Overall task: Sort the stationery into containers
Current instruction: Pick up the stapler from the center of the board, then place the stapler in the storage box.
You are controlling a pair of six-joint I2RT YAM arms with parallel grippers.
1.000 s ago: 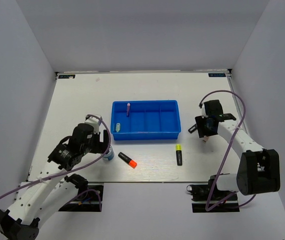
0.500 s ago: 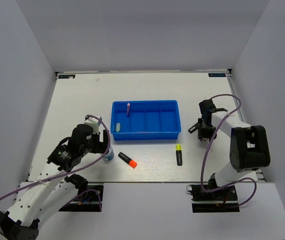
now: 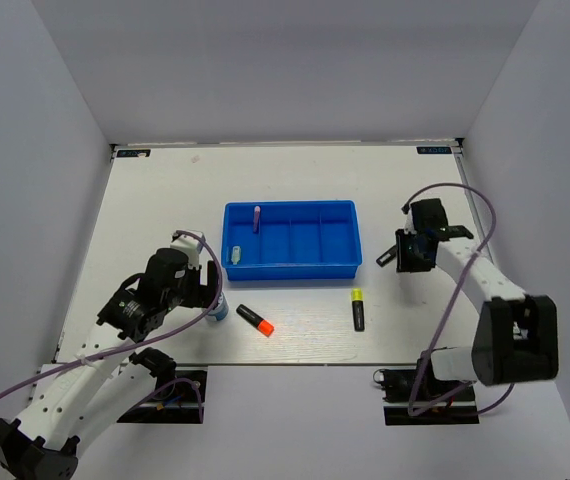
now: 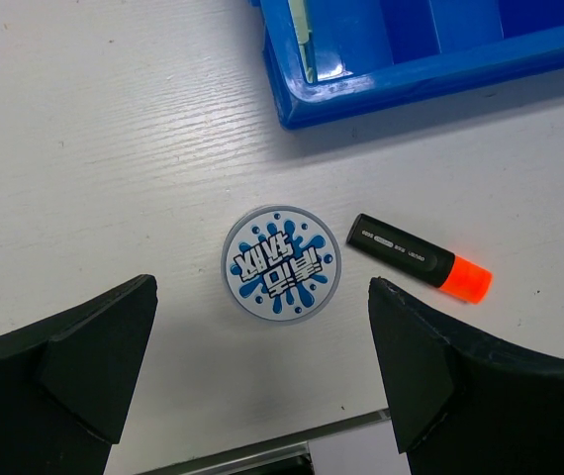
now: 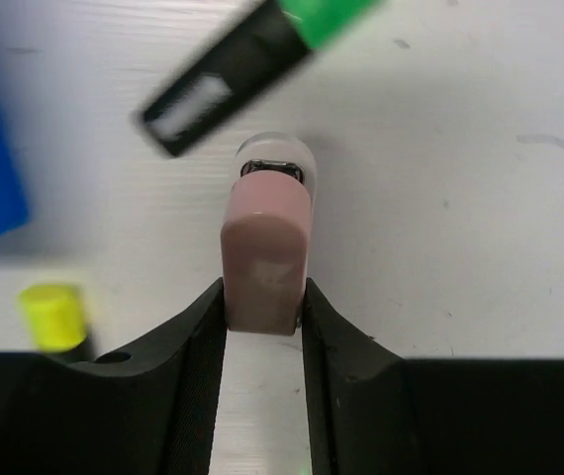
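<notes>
My right tool (image 5: 265,297) is clamped on a pink eraser (image 5: 266,259), just off the right end of the blue tray (image 3: 295,269). My left tool (image 4: 260,287) is spread apart above the blue-and-white tub (image 4: 281,263), which stands on the desk (image 3: 165,200) near the tray's near-left corner.

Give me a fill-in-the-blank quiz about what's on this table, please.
The right end effector is shut on a ____ eraser.
The left end effector hovers open over a round tub printed in white and ____.
The marker beside that tub has an ____ cap.
The blue tray has ____ compartments.
Missing words: pink; blue; orange; four.
</notes>
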